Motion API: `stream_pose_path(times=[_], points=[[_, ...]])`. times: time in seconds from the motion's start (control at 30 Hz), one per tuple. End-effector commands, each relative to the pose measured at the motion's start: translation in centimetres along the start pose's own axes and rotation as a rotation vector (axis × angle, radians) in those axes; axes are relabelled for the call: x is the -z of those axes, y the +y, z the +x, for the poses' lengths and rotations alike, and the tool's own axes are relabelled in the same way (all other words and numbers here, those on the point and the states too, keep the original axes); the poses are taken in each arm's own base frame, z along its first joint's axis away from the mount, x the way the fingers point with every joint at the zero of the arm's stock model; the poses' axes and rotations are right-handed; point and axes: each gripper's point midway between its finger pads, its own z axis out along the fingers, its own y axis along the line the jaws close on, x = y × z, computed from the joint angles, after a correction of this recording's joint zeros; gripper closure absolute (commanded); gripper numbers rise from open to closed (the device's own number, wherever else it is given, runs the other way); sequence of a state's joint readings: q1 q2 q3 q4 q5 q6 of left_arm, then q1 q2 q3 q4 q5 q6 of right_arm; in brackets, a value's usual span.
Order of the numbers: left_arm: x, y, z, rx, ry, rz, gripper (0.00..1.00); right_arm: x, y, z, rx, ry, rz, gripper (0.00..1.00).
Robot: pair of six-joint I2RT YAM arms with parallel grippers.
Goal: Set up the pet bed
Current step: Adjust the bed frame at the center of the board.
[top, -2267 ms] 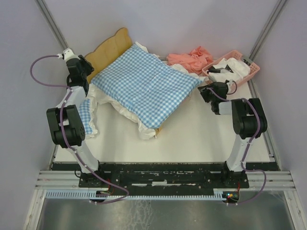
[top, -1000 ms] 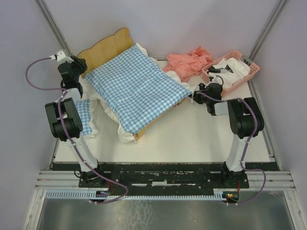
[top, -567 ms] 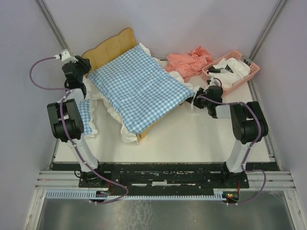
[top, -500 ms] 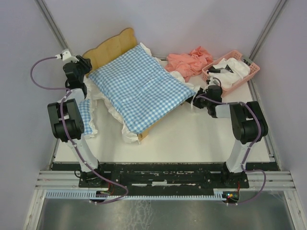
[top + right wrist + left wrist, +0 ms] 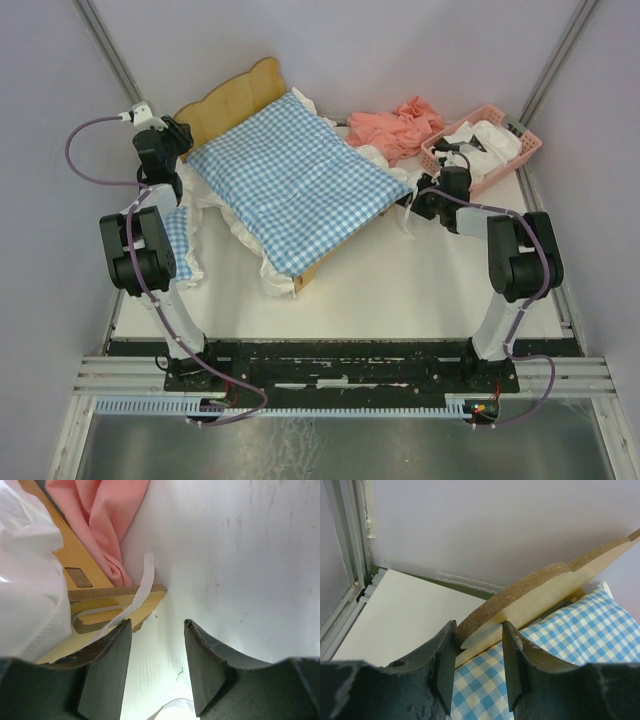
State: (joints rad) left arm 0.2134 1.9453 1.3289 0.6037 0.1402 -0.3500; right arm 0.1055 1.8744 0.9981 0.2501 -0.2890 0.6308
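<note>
The pet bed [image 5: 225, 100], a light-wood frame with a wavy headboard, lies diagonally at the back left of the table. A blue-and-white checked cushion [image 5: 290, 180] with a white frill covers its base. My left gripper [image 5: 172, 135] sits at the headboard's left end. In the left wrist view the left gripper [image 5: 479, 626] is shut on the headboard [image 5: 545, 585], which crosses both pads. My right gripper [image 5: 418, 198] stands just right of the bed's foot. In the right wrist view the right gripper [image 5: 156, 623] is open over bare table, with the bed's wooden corner [image 5: 145, 602] beside its left finger.
A pink basket [image 5: 528, 150] holding white cloth [image 5: 490, 140] stands at the back right. A pink cloth [image 5: 400, 125] lies between it and the bed. A small checked cushion [image 5: 180, 240] lies by the left arm. Walls close in at the left, back and right.
The bed has swung and slid a little to the right. My right gripper has opened, let go of the bed's foot corner and drawn back to the right. My left gripper has kept its hold on the headboard.
</note>
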Motion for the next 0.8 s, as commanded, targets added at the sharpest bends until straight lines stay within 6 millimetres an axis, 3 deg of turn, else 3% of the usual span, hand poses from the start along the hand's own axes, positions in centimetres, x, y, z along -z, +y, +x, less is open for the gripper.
stream_pose_path(times=[0.0, 0.07, 0.23, 0.43, 0.53, 0.63, 0.77], points=[[0.7, -10.5, 4.5, 0.012, 0.152, 0.319, 0.63, 1.2, 3.5, -6.4, 0.014, -0.170, -0.048, 0.44], [0.6, -10.4, 4.6, 0.010, 0.151, 0.314, 0.63, 1.0, 2.9, -7.0, -0.013, -0.204, -0.012, 0.45], [0.3, -10.1, 4.7, 0.004, 0.146, 0.313, 0.63, -1.4, 4.0, -8.5, -0.037, -0.199, -0.062, 0.49], [0.0, -9.2, 4.4, -0.015, 0.139, 0.297, 0.63, 1.8, 5.3, -10.6, -0.035, -0.274, -0.058, 0.48], [-0.2, -9.0, 4.2, -0.017, 0.135, 0.299, 0.63, 2.4, 6.5, -12.0, -0.022, -0.296, -0.069, 0.46], [-0.2, -9.0, 4.2, -0.018, 0.134, 0.307, 0.63, 1.0, 6.3, -12.3, -0.014, -0.263, -0.054, 0.45], [-0.1, -9.0, 4.4, -0.016, 0.136, 0.317, 0.63, -2.2, 4.8, -11.1, -0.024, -0.195, -0.038, 0.46]])
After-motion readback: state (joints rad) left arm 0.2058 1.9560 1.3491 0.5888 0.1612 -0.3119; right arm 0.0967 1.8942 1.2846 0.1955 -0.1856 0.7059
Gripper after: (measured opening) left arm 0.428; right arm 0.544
